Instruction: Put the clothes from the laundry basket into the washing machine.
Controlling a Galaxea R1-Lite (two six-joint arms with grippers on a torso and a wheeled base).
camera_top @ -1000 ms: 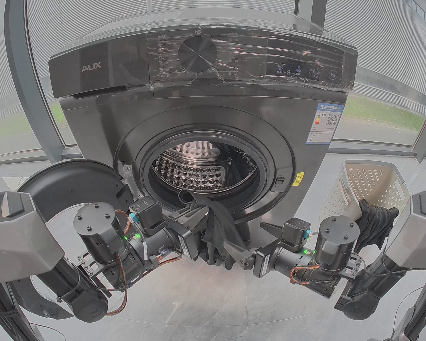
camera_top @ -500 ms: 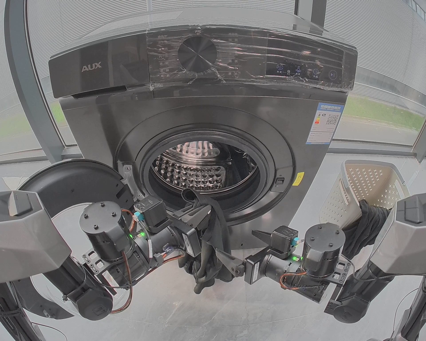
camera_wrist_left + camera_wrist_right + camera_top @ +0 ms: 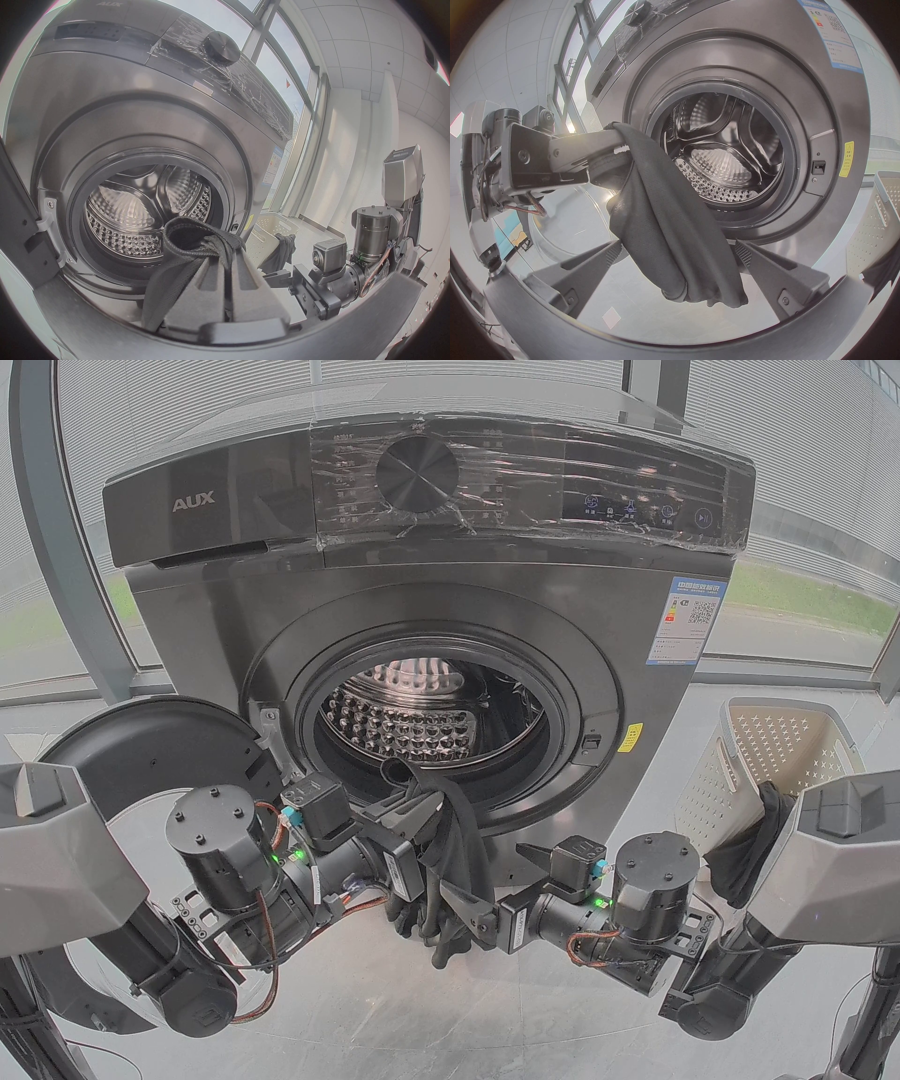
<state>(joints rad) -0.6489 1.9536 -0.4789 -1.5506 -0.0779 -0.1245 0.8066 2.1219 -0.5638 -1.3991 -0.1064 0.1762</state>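
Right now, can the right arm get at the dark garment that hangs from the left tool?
Probably yes. The right tool is open, and the dark garment hangs between its fingers with nothing in the way. The left tool is shut on its top.

Along the bottom of my head view I see pale grey stone floor (image 3: 394, 1016). A grey window post (image 3: 56, 529) climbs the upper left, and a green grass strip (image 3: 825, 602) shows at right. White ceiling tiles (image 3: 375, 42) fill the left wrist view's upper right.
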